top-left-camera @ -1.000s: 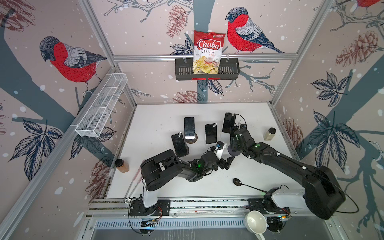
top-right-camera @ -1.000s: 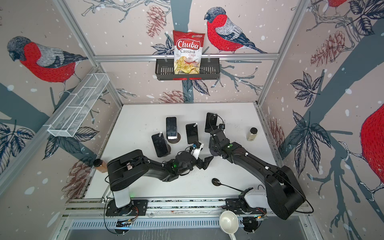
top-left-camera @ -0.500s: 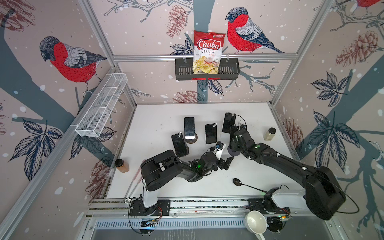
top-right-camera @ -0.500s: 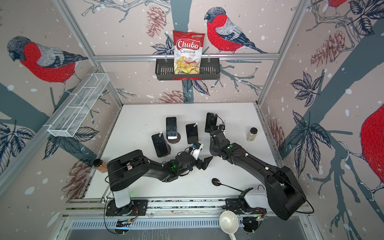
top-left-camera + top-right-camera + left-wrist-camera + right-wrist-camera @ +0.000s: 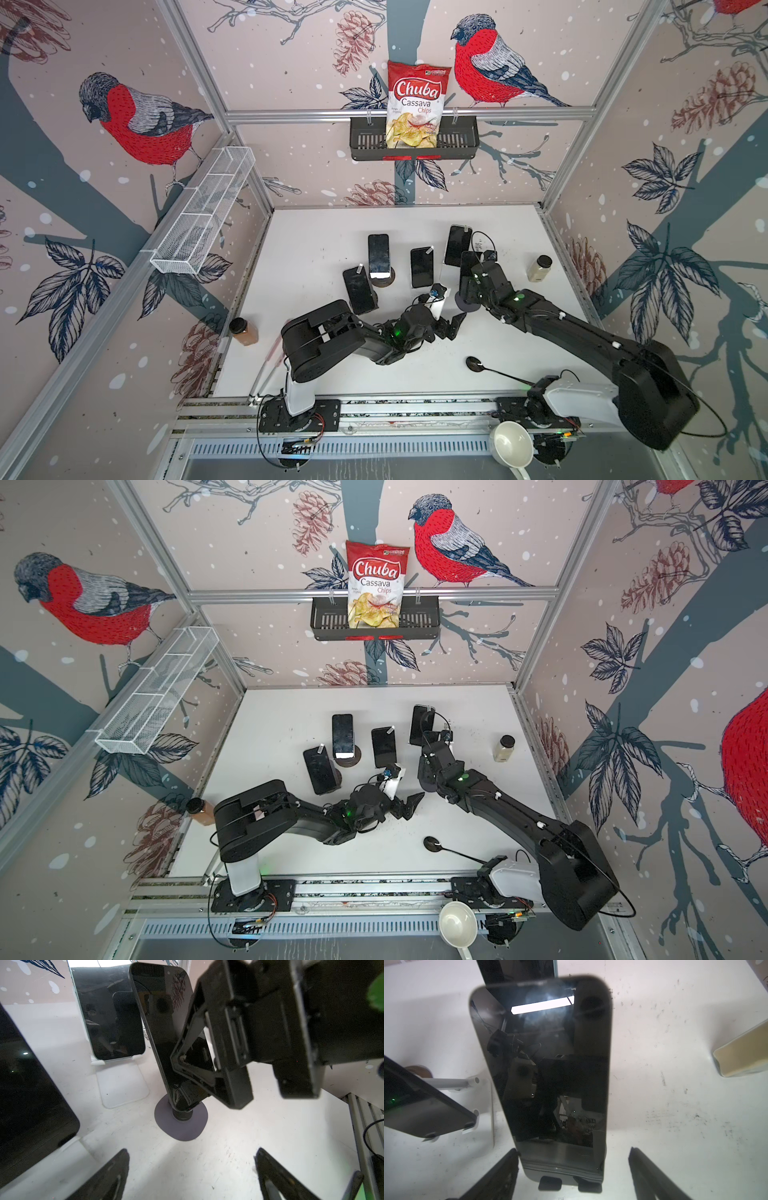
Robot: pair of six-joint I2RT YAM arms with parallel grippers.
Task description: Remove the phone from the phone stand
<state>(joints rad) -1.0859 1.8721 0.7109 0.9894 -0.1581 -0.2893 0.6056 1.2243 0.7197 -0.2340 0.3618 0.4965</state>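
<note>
- White desk, scuffed, boxed in by bird-and-pinecone wallpaper; chips bag in a black basket on the back wall, wire basket on the left wall.
- Both top views: five dark phones on stands mid-desk. The task phone is the rightmost near one and sits on its phone stand, which has a round dark base.
- Pale jar near the right wall, brown jar at the left edge, black spoon near the front.
- Right arm stretched forward from the front rail, right gripper down at the phone's lower half.
- Left arm low and folded across the desk, left gripper near the stand base and aimed at it.
- Left wrist view: left gripper fingers spread wide over bare desk, nothing between them. Only this view shows the stand's post, with the phone leaning back on it. One right gripper finger lies alongside the phone; the other is hidden.
- Right wrist view: phone screen fills the centre, with its lower edge seated in two stand clips.
- Right gripper spread, not pinching: one finger at the phone's side edge, contact unclear; the other clearly apart from it.
</note>
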